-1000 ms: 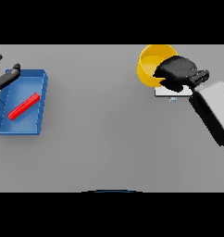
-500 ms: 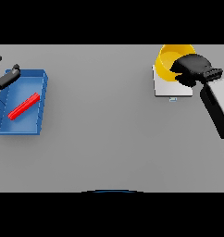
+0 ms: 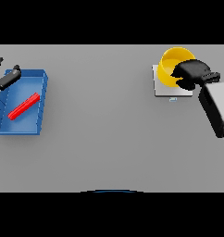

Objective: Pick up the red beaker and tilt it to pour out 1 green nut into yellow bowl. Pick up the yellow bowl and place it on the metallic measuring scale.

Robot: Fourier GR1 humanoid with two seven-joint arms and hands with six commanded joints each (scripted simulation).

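Observation:
The yellow bowl (image 3: 171,65) is over the far part of the metallic scale (image 3: 165,89) at the right; whether it rests on the plate I cannot tell. My right hand (image 3: 193,74) is curled round the bowl's right rim and hides that side. No nut shows inside the bowl. A red elongated object (image 3: 24,106), the beaker as far as I can tell, lies slantwise in the blue tray (image 3: 40,102) at the left. My left hand (image 3: 4,78) hovers at the tray's far left corner, fingers spread and holding nothing.
The scale's small display tab (image 3: 173,98) sticks out toward me. My right forearm (image 3: 216,107) slants in from the right edge. Bare grey table lies between the tray and the scale.
My right hand has carried the yellow bowl to the right, from the scale's left edge to over its plate, then slightly lower. The left hand and the red object have stayed put.

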